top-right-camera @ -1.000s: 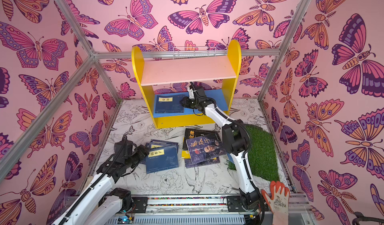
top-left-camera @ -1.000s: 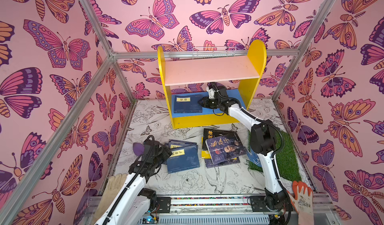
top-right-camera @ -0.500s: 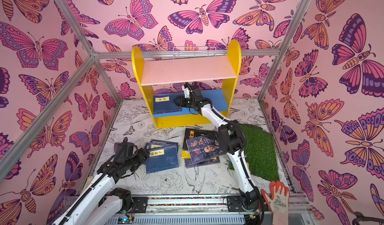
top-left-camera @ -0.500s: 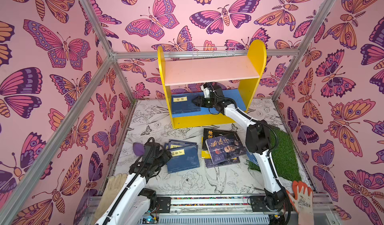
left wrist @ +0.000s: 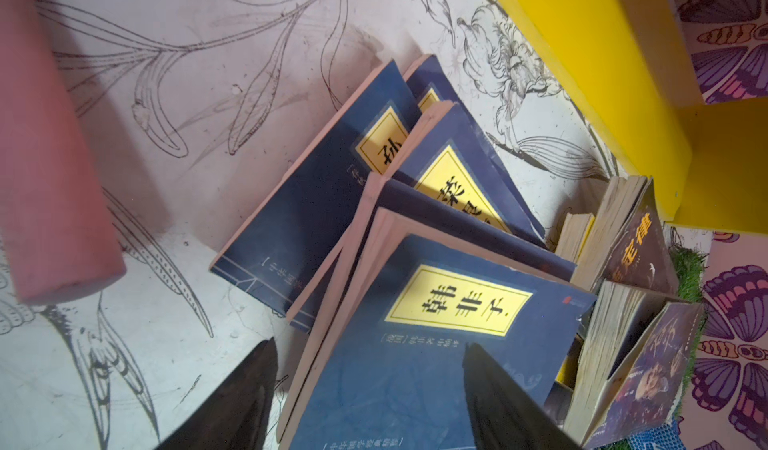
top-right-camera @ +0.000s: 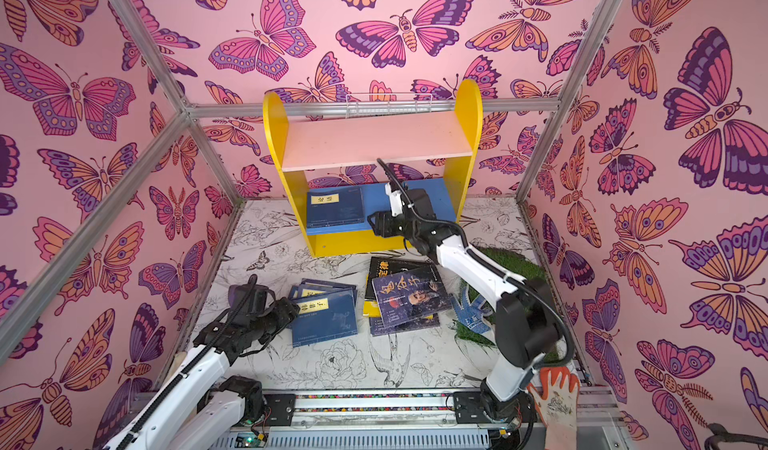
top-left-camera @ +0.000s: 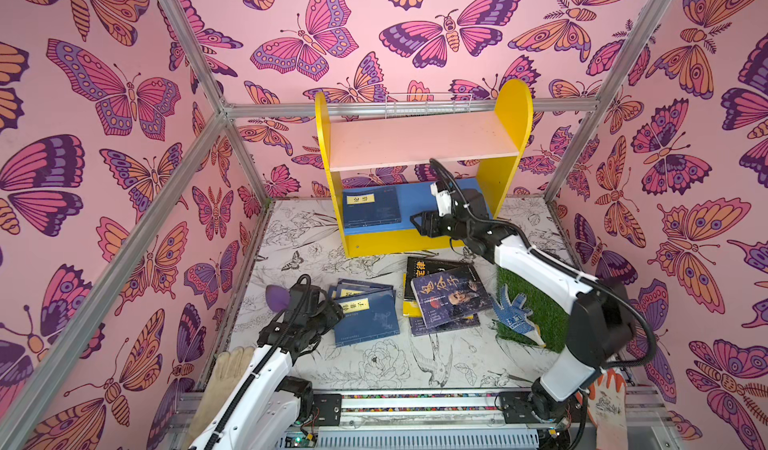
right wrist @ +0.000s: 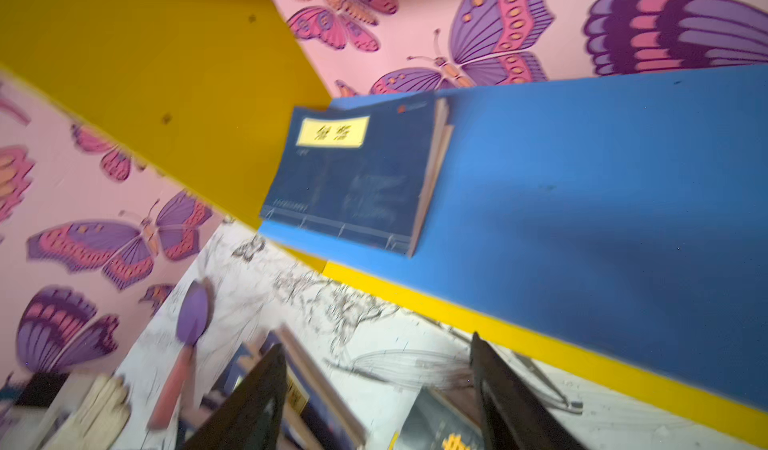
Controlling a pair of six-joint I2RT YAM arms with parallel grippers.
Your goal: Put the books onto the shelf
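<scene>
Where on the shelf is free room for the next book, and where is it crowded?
The pink upper board is bare. On the blue lower board, the stretch between the navy book at its left end and the right panel is bare; the open right gripper hangs at its front edge. Crowded: the navy pile and the dark pile on the floor.

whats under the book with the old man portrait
A black book, a yellow book and a dark book peek out beneath the portrait book; anything fully covered cannot be seen.
</scene>
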